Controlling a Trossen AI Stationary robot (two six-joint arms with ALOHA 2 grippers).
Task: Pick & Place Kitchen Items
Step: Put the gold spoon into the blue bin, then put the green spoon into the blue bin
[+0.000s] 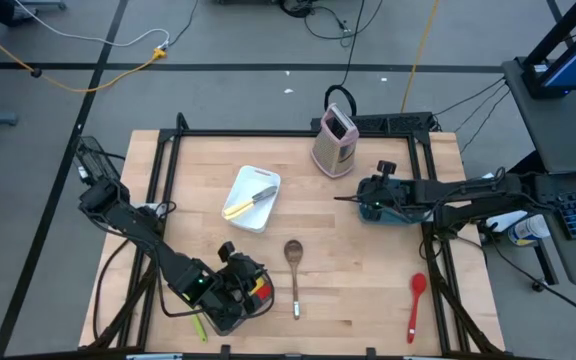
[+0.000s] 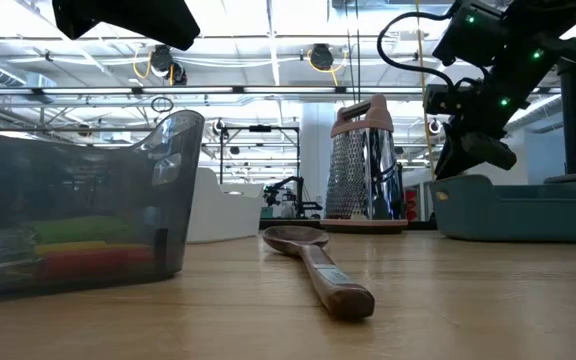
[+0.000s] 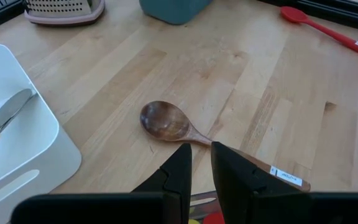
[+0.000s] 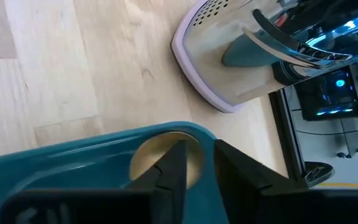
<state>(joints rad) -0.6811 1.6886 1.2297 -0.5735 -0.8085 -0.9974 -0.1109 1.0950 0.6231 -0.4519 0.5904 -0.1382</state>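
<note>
Your right claw (image 1: 376, 197) hangs over the teal bin (image 1: 393, 212) beside the box grater (image 1: 334, 141), its fingers a narrow gap apart with nothing between them; a gold spoon (image 4: 160, 158) lies in the bin right below. Your left claw (image 1: 230, 268) sits above the grey bin (image 1: 230, 312) of coloured utensils at the near edge, fingers narrowly parted and empty. On the surface (image 1: 348, 260), the wooden spoon (image 1: 294, 270) lies between the arms, the red spoon (image 1: 416, 304) near the right edge, and the yellow-handled knife (image 1: 246, 203) in the white tray (image 1: 264, 219).
</note>
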